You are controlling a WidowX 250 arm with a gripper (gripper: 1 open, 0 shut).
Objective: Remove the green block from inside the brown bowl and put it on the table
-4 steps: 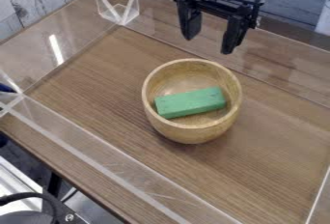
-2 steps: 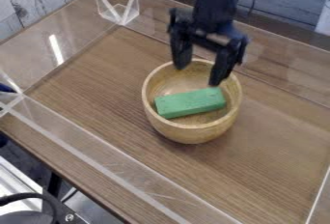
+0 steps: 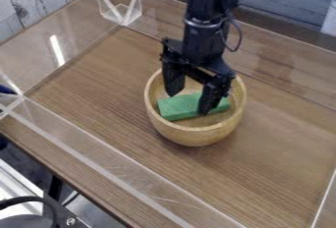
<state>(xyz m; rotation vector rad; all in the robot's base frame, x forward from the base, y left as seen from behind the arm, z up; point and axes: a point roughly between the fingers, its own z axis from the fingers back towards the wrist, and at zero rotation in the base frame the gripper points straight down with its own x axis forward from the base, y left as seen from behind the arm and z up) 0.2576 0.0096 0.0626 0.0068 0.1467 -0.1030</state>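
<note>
The brown bowl sits near the middle of the table. Inside it lies the green block, partly hidden by my fingers. My gripper points straight down into the bowl, open, with one finger on the block's left side and the other toward its right end. The fingers straddle the block without closing on it.
Low clear acrylic walls run round the table's edges. A clear bracket stands at the back left corner. Bare wood lies left of and in front of the bowl.
The gripper has come down and toward the front from above the back of the table into the bowl, staying open. The bowl and block have not moved.
</note>
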